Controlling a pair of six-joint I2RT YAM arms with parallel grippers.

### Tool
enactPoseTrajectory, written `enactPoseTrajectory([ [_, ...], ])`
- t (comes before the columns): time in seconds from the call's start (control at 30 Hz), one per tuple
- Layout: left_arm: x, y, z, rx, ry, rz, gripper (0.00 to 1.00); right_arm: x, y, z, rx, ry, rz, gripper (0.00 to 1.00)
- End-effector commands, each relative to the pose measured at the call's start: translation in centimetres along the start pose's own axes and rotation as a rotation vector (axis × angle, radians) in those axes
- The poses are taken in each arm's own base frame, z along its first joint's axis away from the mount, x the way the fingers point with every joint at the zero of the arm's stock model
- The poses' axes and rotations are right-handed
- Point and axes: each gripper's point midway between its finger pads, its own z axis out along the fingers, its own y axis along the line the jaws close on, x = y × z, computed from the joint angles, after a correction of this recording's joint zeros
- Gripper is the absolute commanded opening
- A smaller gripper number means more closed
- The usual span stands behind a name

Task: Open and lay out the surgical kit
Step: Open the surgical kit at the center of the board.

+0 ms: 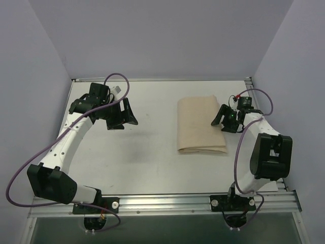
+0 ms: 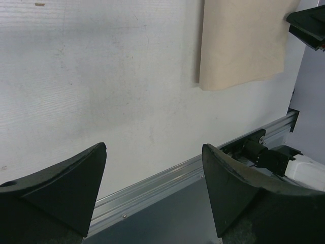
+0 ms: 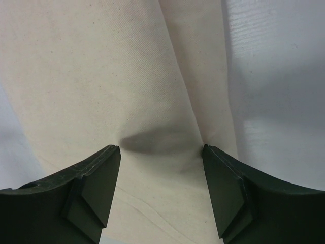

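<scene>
Judging by how things lie, barely anything has been done yet. The beige folded cloth wrap (image 1: 201, 124) of the surgical kit is seen lying flat on the pale counter (image 1: 142, 152), right of centre, folded up into a tidy rectangle. Whatever is bundled inside can't be seen at all, so nothing can be said about it.

The right gripper (image 1: 220, 120) is parked at the wrap's right edge. Its fingers (image 3: 99, 178) are spread apart with a raised fold of cloth sitting between them, not pinched as far as can be told. The left gripper (image 1: 123, 118) is held well apart from the wrap over bare counter, fingers spread too, nothing held.

So pretty much everything is left: flaps to be unfolded, the drape to be spread flat, and what's inside to be laid out.
</scene>
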Motion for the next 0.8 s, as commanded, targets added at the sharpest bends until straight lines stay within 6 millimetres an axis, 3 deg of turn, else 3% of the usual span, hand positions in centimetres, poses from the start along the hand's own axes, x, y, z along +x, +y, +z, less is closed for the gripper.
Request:
enactPoseTrajectory([
  [0.0, -0.6, -0.9, -0.8, 0.020, -0.019, 0.035, 0.85, -0.1, 0.0, 0.8, -0.020, 0.007, -0.025, 0.66],
  [0.27, -1.0, -1.0, -0.4, 0.022, -0.016, 0.037, 0.85, -2.0, -0.8, 1.2, 0.127, -0.006, -0.118, 0.66],
  [0.37, -0.9, -0.9, -0.3, 0.020, -0.012, 0.034, 0.85, -2.7, -0.2, 0.8, 0.141, -0.023, -0.149, 0.61],
  [0.4, -0.9, -0.8, -0.2, 0.019, -0.013, 0.032, 0.85, -2.7, 0.0, 0.8, 0.138, -0.020, -0.149, 0.59],
  [0.43, -0.9, -0.8, -0.1, 0.019, -0.013, 0.029, 0.85, -2.6, 0.4, 0.8, 0.130, -0.016, -0.153, 0.45],
  [0.5, -0.9, -0.8, 0.0, 0.020, -0.015, 0.029, 0.84, -2.9, 1.2, 0.6, 0.118, -0.019, -0.164, 0.28],
  [0.53, -0.8, -0.7, 0.0, 0.020, -0.014, 0.024, 0.84, -2.8, 1.9, 0.4, 0.108, -0.018, -0.175, 0.11],
  [0.57, -0.8, -0.7, 0.0, 0.020, -0.015, 0.023, 0.84, -2.9, 2.5, 0.2, 0.105, -0.025, -0.182, 0.03],
  [0.63, -1.0, -0.5, -0.2, 0.002, -0.030, 0.023, 0.84, -3.7, 4.5, -1.1, 0.105, -0.065, -0.201, 0.00],
  [0.73, -1.2, 0.4, -0.4, -0.051, -0.053, 0.014, 0.83, -3.4, 10.3, -2.0, 0.043, -0.079, -0.270, 0.00],
  [0.77, -1.2, 0.8, -0.5, -0.073, -0.060, 0.011, 0.82, -1.8, 13.4, -1.9, -0.001, -0.061, -0.299, 0.00],
])
